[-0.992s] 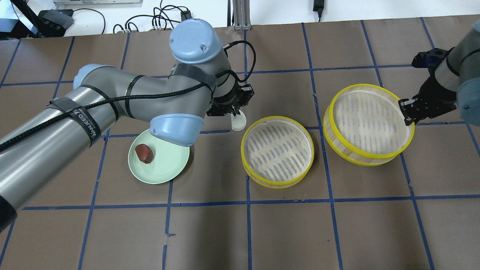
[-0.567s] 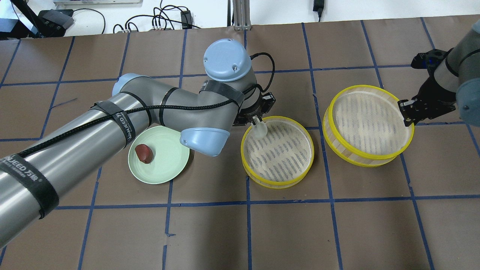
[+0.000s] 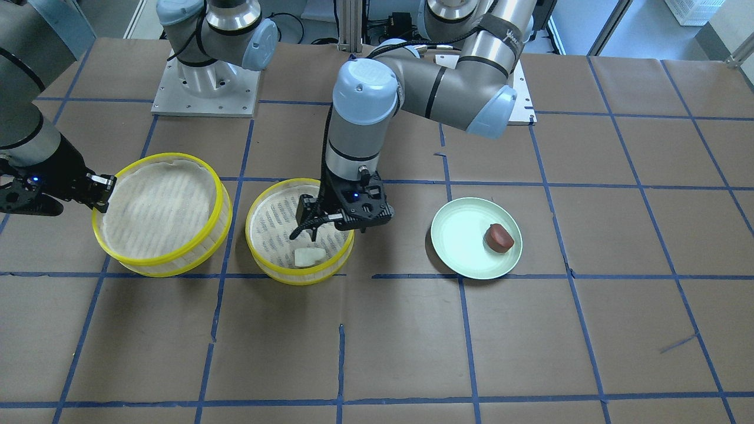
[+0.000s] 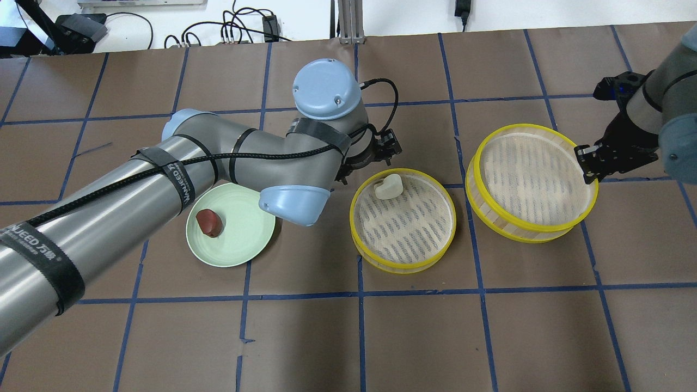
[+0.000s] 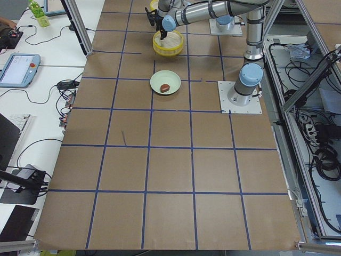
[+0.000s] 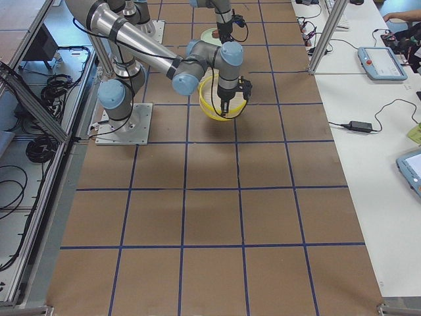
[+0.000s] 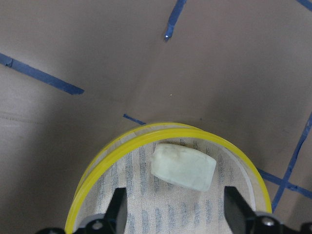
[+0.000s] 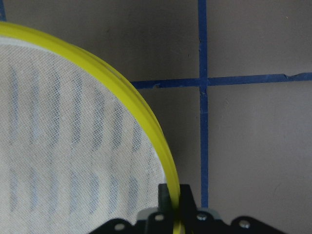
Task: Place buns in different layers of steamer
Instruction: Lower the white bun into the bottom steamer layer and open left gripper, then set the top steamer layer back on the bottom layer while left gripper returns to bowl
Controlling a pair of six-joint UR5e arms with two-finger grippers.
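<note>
White rounded bun at 12 o'clock in yellow-rimmed steamer tier; left gripper wide open, empty. Reddish-brown blocky bun on pale green round plate. Wrist view shows right gripper pinching rim of second tier.

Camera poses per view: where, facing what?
Front-facing: across table, facing robot; both arms.
Overhead: behind robot, looking forward-down; both arms.
Exterior left: table's end, left arm nearer.
Exterior right: opposite end, right arm nearer.
Left wrist: down on white bun; left gripper open.
Right wrist: down on empty tier; right gripper clamping rim.
Front-facing, overhead share white bun, plate.
</note>
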